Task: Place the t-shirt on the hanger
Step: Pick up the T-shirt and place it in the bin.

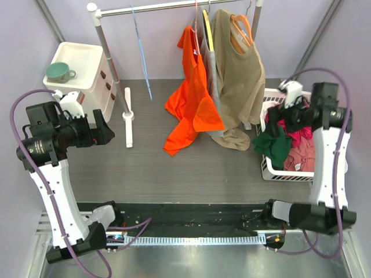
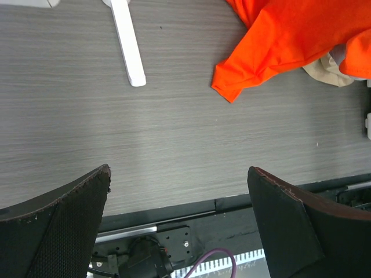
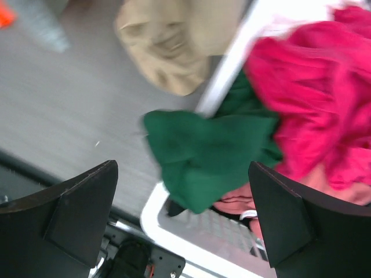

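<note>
The magenta-pink t-shirt [image 1: 301, 136] lies bunched in the white laundry basket [image 1: 268, 168] at the right; in the right wrist view it [image 3: 313, 87] fills the upper right. The light-blue wire hanger [image 1: 142, 52] hangs from the rail at the back, left of the clothes. My right gripper [image 1: 279, 116] is open and empty above the basket's left side; its jaws [image 3: 182, 220] stand wide over a green garment [image 3: 214, 150]. My left gripper [image 1: 108, 131] is open and empty above the table at the left, its jaws [image 2: 179, 214] wide apart.
An orange t-shirt [image 1: 191, 98] and a tan shirt [image 1: 237, 69] on an orange hanger hang from the rail, reaching the table. A dusty-pink garment [image 1: 301, 157] lies in the basket. A white drawer unit [image 1: 81, 66] with a green mug [image 1: 58, 72] stands back left. The rack's white foot [image 1: 128, 116] is on the table.
</note>
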